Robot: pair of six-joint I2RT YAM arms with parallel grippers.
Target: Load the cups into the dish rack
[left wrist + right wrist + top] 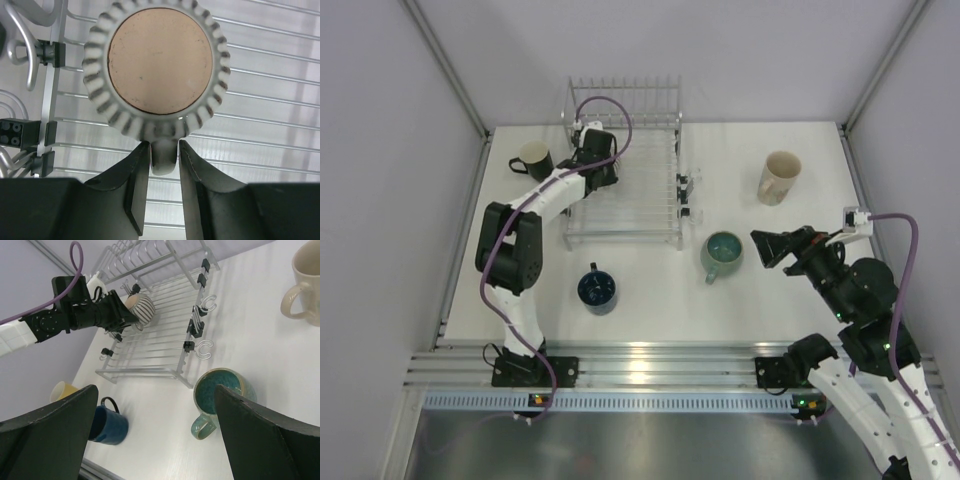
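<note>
The ribbed beige cup [160,60] sits upside down in the upper middle of the left wrist view, its bare clay-coloured base facing the camera and the rack's wires running behind it. Its small handle points down the frame, pinched between the fingers [139,175] of the left gripper [164,150]. The jaws are narrow, closed on that handle alone. Holding it by the handle likely keeps the fingers off the wires while the cup goes in mouth-down to drain. I cannot tell whether the rim already rests on the wires or hangs just above them.

The dish rack [655,190] stands at the top centre of the overhead view, its upright prongs along the far edge. The cup is over its left part.

Four cups are on the table [650,310] in that view, none yet in the rack:
- the black cup [533,158] just left of the rack;
- the dark blue cup [597,290] below the rack;
- the teal-green cup [722,255] to the rack's lower right;
- the tall cream cup [779,177] at the right.

A small yellowish cup [62,390] peeks out at the left of the right wrist view.

The right gripper [155,388] hangs near the teal-green cup with its jaws wide and empty, probably lined up for that one.

The table is plain white and smooth. Pale grey walls [380,150] enclose it, and an aluminium rail [640,362] carries the arm bases along the bottom.
</note>
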